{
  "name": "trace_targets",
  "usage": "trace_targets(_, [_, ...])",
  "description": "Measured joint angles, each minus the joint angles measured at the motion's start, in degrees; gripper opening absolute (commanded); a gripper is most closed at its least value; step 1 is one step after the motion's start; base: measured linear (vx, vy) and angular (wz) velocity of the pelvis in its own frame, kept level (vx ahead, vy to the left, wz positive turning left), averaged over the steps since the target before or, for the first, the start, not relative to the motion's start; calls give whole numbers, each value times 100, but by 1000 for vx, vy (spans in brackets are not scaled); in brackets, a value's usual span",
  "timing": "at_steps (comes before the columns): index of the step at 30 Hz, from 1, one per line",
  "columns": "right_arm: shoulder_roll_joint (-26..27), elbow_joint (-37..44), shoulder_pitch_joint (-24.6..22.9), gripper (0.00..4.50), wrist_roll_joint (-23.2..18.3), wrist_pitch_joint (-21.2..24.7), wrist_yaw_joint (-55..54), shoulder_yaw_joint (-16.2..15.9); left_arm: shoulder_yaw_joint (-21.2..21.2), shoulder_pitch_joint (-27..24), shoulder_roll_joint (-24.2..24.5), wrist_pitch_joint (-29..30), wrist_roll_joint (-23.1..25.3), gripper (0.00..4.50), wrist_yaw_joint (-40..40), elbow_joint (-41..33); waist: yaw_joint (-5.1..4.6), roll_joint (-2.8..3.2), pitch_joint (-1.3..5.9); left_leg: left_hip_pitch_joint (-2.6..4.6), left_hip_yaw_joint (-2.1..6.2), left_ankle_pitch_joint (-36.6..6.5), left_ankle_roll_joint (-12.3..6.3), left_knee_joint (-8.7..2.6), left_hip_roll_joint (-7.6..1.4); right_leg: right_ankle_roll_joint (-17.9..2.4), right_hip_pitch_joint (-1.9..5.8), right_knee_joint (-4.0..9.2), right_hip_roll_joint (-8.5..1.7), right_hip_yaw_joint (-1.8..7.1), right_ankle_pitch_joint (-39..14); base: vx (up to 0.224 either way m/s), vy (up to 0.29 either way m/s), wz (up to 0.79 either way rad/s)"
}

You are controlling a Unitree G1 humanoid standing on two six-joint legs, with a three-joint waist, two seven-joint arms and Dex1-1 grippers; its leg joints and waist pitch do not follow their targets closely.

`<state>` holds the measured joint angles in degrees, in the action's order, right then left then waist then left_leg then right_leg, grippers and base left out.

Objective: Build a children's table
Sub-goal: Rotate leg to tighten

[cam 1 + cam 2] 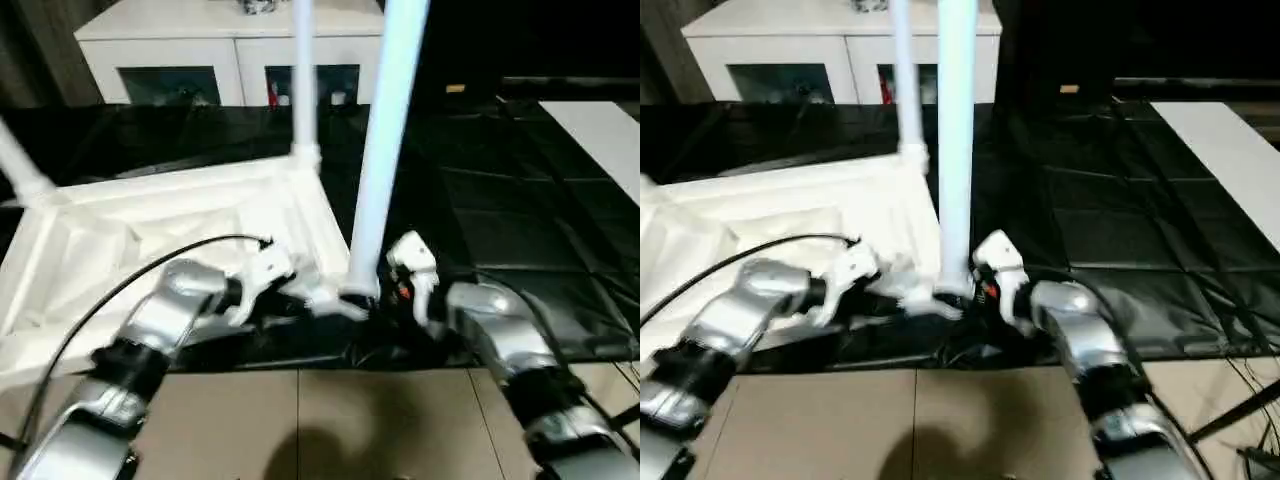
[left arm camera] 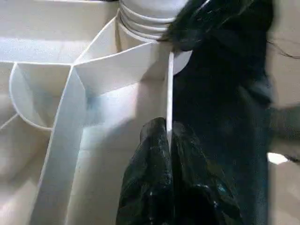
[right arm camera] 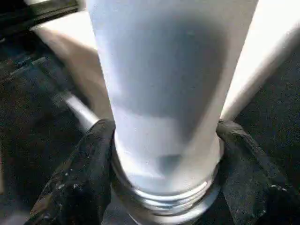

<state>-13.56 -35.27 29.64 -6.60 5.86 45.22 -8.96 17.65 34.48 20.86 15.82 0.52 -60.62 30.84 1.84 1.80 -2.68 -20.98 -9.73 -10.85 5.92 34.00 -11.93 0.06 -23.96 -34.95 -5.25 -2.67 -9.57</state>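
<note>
Nearest the camera, two silver forearms reach forward over a pale floor toward the near edge of the black-covered tabletop (image 1: 520,250). The left tool (image 2: 167,136) has its two black fingers pressed together, pinching the thin side wall of the white table top (image 1: 120,260), which lies upside down on the tabletop with its ribbed underside facing up. The pinch sits close to the near corner socket (image 2: 150,23), where the ribs meet a ringed collar. The right tool (image 3: 164,154) stands at that same corner with its black fingers (image 3: 79,178) on either side of the base of a white tube leg (image 1: 385,150), pressed against it just above the ringed end; that leg stands upright at the near corner socket and rises out of the top of the head views. A black cable (image 1: 130,280) arcs over the left forearm above the ribbed underside. Farther back, a second leg (image 1: 304,80) stands upright in the far corner socket, and a third leg (image 1: 20,170) rises tilted at the left corner. Behind the tabletop stands a white cabinet (image 1: 200,40) with glass doors, and a pale flat panel (image 1: 600,130) lies at the far right.
</note>
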Motion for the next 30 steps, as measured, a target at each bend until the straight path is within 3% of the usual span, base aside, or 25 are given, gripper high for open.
trace_targets(7, [787,-567,409,272,244,254,-2643,617,-206,675,-1068,273,126,0,1680,1069,20,-1,10,2,0,0,0,2,9,2,11,3,-4,25,0,0,0,0])
trace_targets(13, [1251,-1305,921,272,394,195,-4183,817,-205,1012,-1483,-117,367,0,2361,1771,23,28,32,1,3,0,0,2,10,3,18,9,-4,23,-1,0,0,0])
trace_targets(14, [1272,-1336,933,272,402,159,-4247,833,-205,1024,-1492,-137,377,0,2369,1795,21,32,34,0,3,0,-1,0,10,3,18,11,-4,23,0,0,0,0])
trace_targets(16, [1322,-1399,942,342,405,55,-4254,857,-198,1059,-1507,-235,393,0,2369,1898,22,40,39,0,3,0,-1,0,10,3,21,13,-4,23,0,0,0,0])
trace_targets(24, [1176,-1148,748,396,502,-128,-4034,763,-189,1176,-1504,-603,472,0,2376,2206,6,49,38,-4,3,0,-1,-6,9,3,18,18,-4,19,1,0,0,0])
trace_targets(27, [946,-573,336,407,519,-140,-3756,651,-155,1206,-1497,-858,546,0,2373,2336,15,55,36,-4,4,0,-1,-16,9,7,20,28,-3,18,2,0,0,0])
trace_targets(30, [532,366,-385,407,500,-75,-3333,624,-145,1262,-1509,-1446,620,0,2390,2656,33,105,36,-7,4,0,-2,-35,9,28,29,63,-1,15,16,0,0,0])
